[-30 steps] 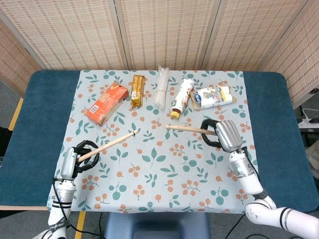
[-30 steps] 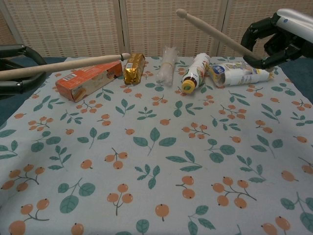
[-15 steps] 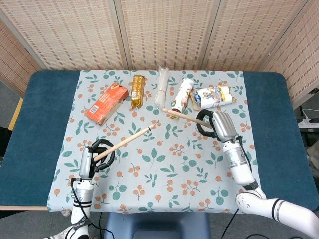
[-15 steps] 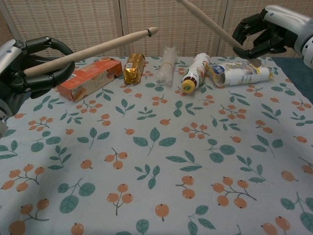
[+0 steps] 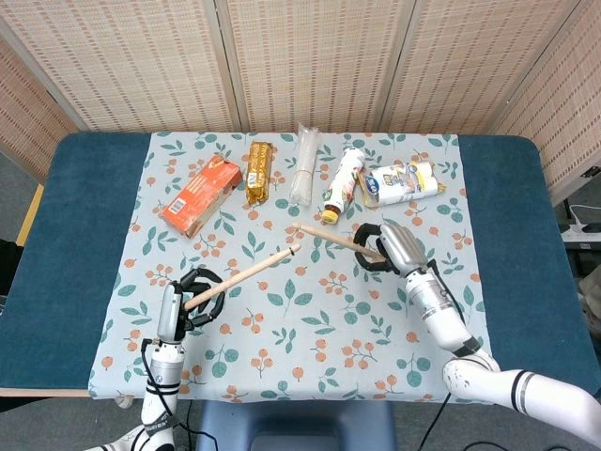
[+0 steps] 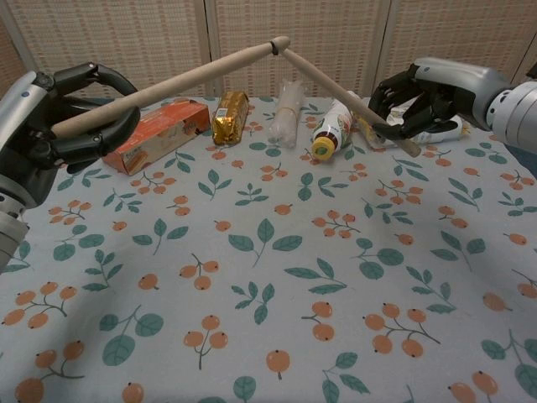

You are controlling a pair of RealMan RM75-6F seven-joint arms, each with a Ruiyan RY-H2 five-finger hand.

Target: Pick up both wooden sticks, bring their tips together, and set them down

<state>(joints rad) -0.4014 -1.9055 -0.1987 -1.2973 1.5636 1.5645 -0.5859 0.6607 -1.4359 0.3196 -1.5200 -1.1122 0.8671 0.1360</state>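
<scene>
Head view
Left hand (image 5: pixel 186 304): fingers curled round the butt end of the left stick (image 5: pixel 246 272); the stick passes through the closed fingers and runs up and right, clear of the cloth.
Right hand (image 5: pixel 388 248): fingers wrapped round the butt end of the right stick (image 5: pixel 329 236); the shaft leaves the fingers toward the left, rising slightly.
Stick tips: all but meeting, over the middle of the cloth (image 5: pixel 282 338), just below the bottle (image 5: pixel 342 183).
Back row, left to right: orange box (image 5: pixel 200 194), gold packet (image 5: pixel 260 171), clear packet (image 5: pixel 304 164), bottle, white pouch (image 5: pixel 402 180).
Table (image 5: pixel 75 225): blue, with the leaf-and-berry cloth over its middle.

Chest view
Left hand (image 6: pixel 46 126): dark fingers closed above and below the left stick (image 6: pixel 176 82); the butt end sits inside the grasp, the rest slopes up and right.
Right hand (image 6: pixel 411 102): fingers clenched on the right stick (image 6: pixel 331 89); a short butt end pokes out below the fingers, the shaft slopes up and left.
Stick tips: overlapping at the top in this view, but a small gap apart, the two sticks forming a peak above the gold packet (image 6: pixel 228 117) and clear packet (image 6: pixel 288 114), both held in the air.
Behind the sticks: orange box (image 6: pixel 155 134), bottle (image 6: pixel 334 124); white pouch largely hidden by the right hand.
</scene>
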